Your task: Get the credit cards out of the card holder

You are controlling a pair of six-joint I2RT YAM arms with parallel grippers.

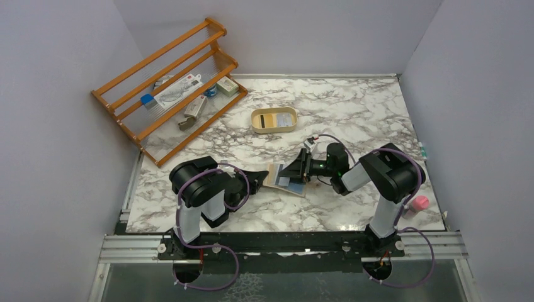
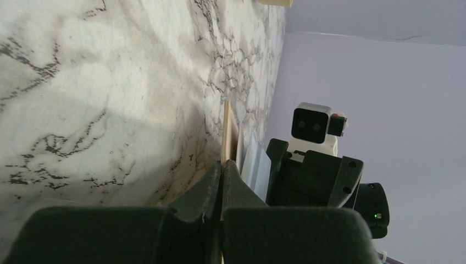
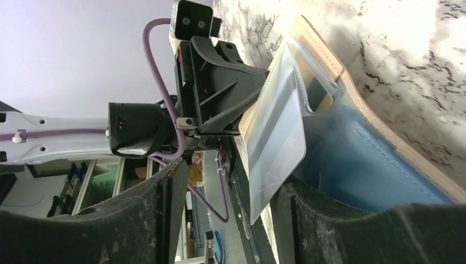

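Tan card holder [image 1: 284, 180] found open by middle of near edge, rim clamped in closed left gripper [image 2: 222, 168]; right gripper [image 1: 300, 168] agape astride raised whitish card [image 3: 277, 126]; judged mid-extraction, next needing closure and pull.

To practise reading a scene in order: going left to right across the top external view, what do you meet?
Wooden rack → oval tray → right arm. The left arm overlaps the rack, and the card holder sits within the tray's span, so both are left out.
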